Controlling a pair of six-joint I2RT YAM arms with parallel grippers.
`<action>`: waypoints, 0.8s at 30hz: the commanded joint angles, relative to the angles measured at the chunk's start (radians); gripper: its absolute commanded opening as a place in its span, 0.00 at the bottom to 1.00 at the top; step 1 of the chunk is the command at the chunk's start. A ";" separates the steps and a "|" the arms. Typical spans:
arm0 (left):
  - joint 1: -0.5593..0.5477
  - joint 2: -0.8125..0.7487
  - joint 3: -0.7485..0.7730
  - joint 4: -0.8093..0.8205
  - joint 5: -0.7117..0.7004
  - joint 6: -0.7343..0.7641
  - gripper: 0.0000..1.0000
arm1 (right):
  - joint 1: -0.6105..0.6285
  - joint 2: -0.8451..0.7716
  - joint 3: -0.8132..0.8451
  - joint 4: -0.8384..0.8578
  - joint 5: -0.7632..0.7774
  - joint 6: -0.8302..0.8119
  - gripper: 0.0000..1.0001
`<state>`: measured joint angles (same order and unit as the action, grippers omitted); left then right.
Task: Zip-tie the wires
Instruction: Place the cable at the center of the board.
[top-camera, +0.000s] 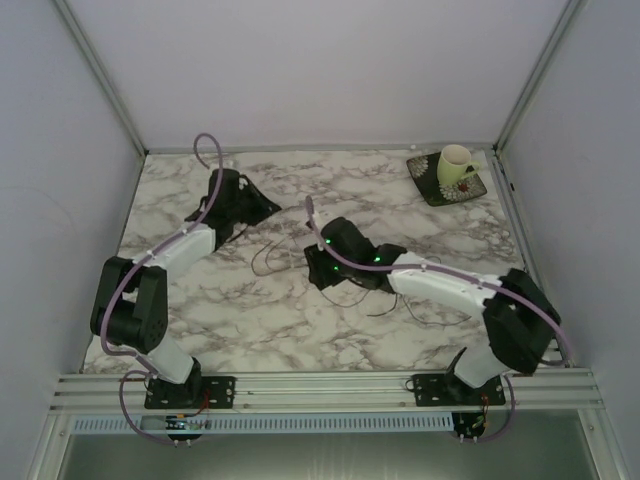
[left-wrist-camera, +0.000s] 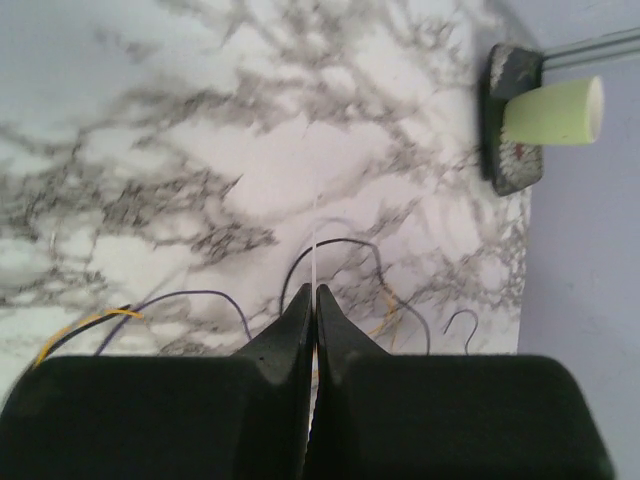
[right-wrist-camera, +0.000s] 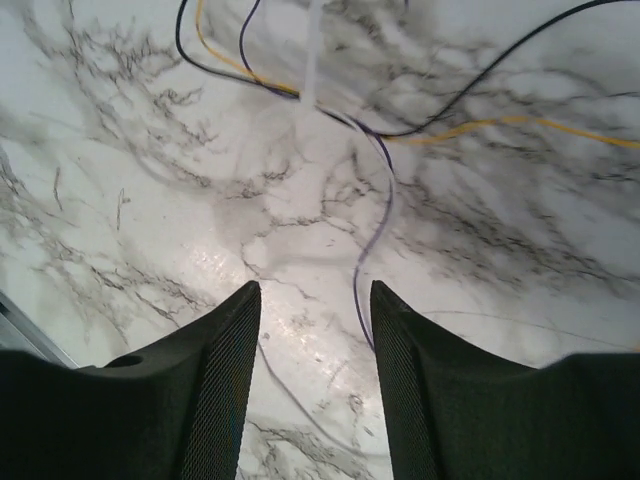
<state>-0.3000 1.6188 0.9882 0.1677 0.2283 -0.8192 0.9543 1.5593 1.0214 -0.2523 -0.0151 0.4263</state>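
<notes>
The left gripper (left-wrist-camera: 314, 296) is pressed together on one thin white zip tie (left-wrist-camera: 316, 240); the right gripper (right-wrist-camera: 315, 300) is spread, gripping nothing. The wires (right-wrist-camera: 389, 190), at least three loose strands, curl on the marble table (top-camera: 250, 310) near both grippers. One dark saucer (top-camera: 430, 186) carries one pale cup (top-camera: 457, 162).

Thin dark wires (top-camera: 262, 256) on marble table (top-camera: 250, 312)

left end effector (left-wrist-camera: 315, 293) pinched (right (right-wrist-camera: 315, 290) wide)

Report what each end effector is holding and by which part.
Left end effector: shut on a thin white strip, its far length sticking out. Right end effector: open, holding nothing.
</notes>
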 joint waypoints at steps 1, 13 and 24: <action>0.011 -0.020 0.144 -0.100 0.003 0.099 0.00 | -0.061 -0.120 -0.046 0.036 0.045 0.002 0.50; 0.069 -0.037 0.157 -0.140 -0.010 0.128 0.00 | -0.268 -0.321 -0.162 0.108 0.213 -0.020 0.62; 0.095 -0.050 0.068 -0.105 -0.050 0.108 0.13 | -0.545 -0.509 -0.319 0.322 0.257 -0.120 0.78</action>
<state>-0.2203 1.6058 1.0733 0.0513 0.2001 -0.7071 0.4812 1.0920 0.7258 -0.0486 0.2184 0.3496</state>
